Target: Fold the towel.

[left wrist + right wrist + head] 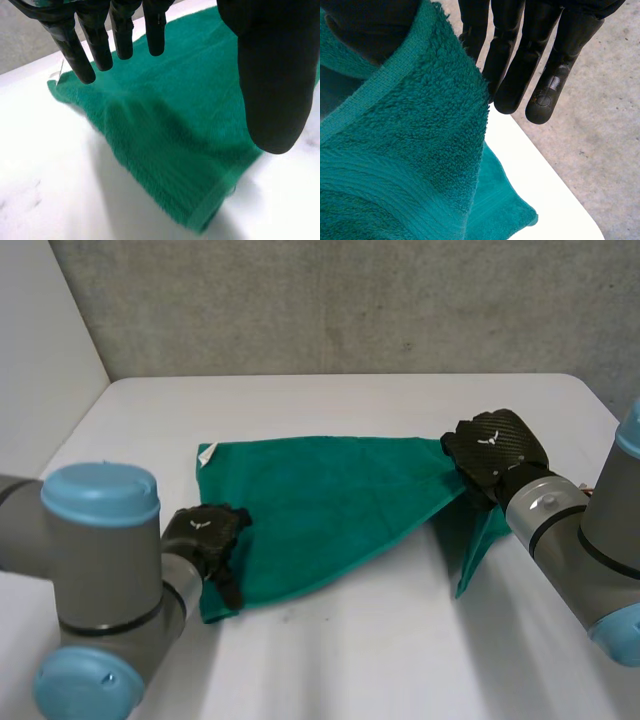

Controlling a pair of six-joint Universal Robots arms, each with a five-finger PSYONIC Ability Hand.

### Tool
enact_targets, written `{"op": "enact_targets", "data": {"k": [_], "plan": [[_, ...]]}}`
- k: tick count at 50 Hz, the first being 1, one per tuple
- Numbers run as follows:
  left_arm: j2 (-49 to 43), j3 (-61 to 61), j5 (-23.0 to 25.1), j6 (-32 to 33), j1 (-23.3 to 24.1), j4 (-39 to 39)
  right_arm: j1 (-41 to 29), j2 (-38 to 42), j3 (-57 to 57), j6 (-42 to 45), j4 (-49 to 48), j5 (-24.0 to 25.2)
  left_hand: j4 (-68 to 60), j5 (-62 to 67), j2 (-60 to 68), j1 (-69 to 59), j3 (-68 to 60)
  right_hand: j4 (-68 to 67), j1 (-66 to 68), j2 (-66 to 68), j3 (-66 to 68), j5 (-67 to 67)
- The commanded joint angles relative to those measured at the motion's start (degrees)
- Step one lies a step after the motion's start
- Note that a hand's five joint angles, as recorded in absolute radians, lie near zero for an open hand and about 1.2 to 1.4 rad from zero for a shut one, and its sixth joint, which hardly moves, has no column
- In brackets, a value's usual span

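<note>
Head view: the green towel [320,510] lies in the middle of the table [350,660], its right corner lifted by the right hand [495,452]. The left hand [205,535] is at the towel's near left corner.
Left wrist view: the left hand [272,75] has straight fingers [117,35] above the towel [175,140] and holds nothing.
Right wrist view: the right hand [512,75] pinches the towel [420,150] by its edge.

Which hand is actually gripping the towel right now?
The right hand, pinching a lifted corner of the towel; the left hand is open.

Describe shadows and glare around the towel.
Head view: soft even light, no glare on the table or towel. Left wrist view: soft grey shadow on the table along the towel's edge. Right wrist view: towel shaded under the right hand.
</note>
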State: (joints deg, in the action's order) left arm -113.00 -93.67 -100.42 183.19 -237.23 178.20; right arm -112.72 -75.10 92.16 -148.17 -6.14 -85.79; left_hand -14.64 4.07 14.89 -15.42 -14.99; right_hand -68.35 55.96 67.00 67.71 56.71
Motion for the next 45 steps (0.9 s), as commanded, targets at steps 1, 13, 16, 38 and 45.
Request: {"op": "enact_targets", "data": {"k": [1, 13, 16, 38, 45], "plan": [[-0.1, -5.8, -0.7, 0.5, -1.0, 6.4, 0.0, -0.8, -1.4, -3.9, 0.2, -0.2, -2.8, 3.4, 2.6, -2.0, -2.5, -11.7, 24.0, 13.0, 12.3, 13.3], [-4.2, -4.4, -0.7, 0.6, -1.1, 8.7, 0.3, -3.0, -1.7, -7.2, 0.9, 0.2, -16.4, 17.0, 16.2, -15.6, -16.1, -11.7, 24.0, 13.0, 12.3, 13.3], [-5.0, -4.1, -0.7, 0.8, -1.6, 9.1, 0.7, -3.0, -1.7, -7.2, 0.9, 0.3, -20.5, 21.0, 20.2, -19.7, -20.1, -11.7, 24.0, 13.0, 12.3, 13.3], [10.6, -8.4, -0.1, 12.2, -5.9, 13.7, 0.7, -4.9, -4.5, 3.1, 18.2, 0.7, -65.4, 65.9, 65.1, -64.6, -65.0, -11.7, 24.0, 13.0, 12.3, 13.3], [14.5, -12.8, -0.1, 25.6, -7.3, 12.4, 1.0, -1.1, -3.0, 15.0, 31.0, 0.0, -65.4, 65.9, 65.1, -64.6, -65.0, -11.7, 24.0, 13.0, 12.3, 13.3]]}}
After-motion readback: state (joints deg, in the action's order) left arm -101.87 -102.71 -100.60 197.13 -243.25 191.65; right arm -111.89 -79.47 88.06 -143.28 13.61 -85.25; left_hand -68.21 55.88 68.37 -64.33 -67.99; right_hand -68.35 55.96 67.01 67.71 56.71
